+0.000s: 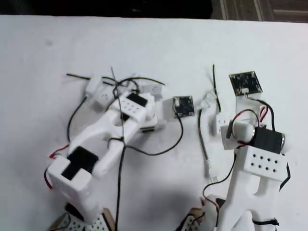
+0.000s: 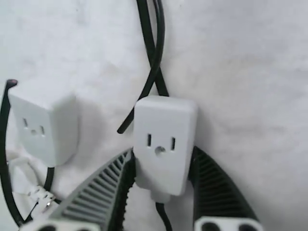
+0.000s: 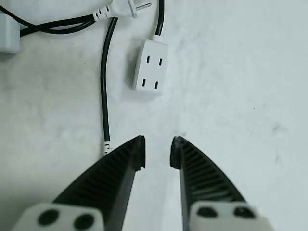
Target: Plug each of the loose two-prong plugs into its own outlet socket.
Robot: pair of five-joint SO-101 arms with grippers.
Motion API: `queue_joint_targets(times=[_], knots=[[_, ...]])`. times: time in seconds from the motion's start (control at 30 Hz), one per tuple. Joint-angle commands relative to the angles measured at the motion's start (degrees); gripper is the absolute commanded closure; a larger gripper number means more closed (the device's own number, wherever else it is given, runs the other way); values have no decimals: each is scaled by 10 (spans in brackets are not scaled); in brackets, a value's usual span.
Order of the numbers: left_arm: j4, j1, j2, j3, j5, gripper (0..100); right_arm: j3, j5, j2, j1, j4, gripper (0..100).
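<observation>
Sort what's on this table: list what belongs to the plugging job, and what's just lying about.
Job:
- socket held in the left gripper
- second socket beside it
- double socket
- white plug and its black cord, ahead of the open right gripper

Just there:
- table
- wooden blocks at the arms' bases

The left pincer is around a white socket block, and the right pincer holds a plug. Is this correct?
Not quite. The right pincer holds nothing: the right wrist view shows it open over the table, with the plug lying apart from it. The left pincer is indeed around the white socket block.
</observation>
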Motion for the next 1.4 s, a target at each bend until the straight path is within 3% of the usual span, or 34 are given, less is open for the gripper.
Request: queue_joint_targets(times=[0.0, 0.1, 0.47, 0.7, 0.8, 1.0, 1.1, 1.37], knots=[[-8, 2, -15, -2, 9, 963, -4, 4, -10, 7, -8, 893], [22, 3, -43, 0, 9, 978, -4, 4, -10, 7, -7, 893], [258, 8, -215, 2, 4, 978, -4, 4, -10, 7, -7, 893], [409, 15, -244, 4, 8, 978, -4, 4, -10, 7, -5, 893], [400, -14, -248, 40, 6, 978, -3, 4, -10, 6, -4, 893], [280, -72, -248, 143, 8, 924, -3, 4, -10, 3, 0, 893], [276, -80, -250, 147, 8, 863, -3, 4, -10, 2, 0, 893], [316, -74, -372, 153, 9, 856, -3, 4, -10, 2, 0, 893]])
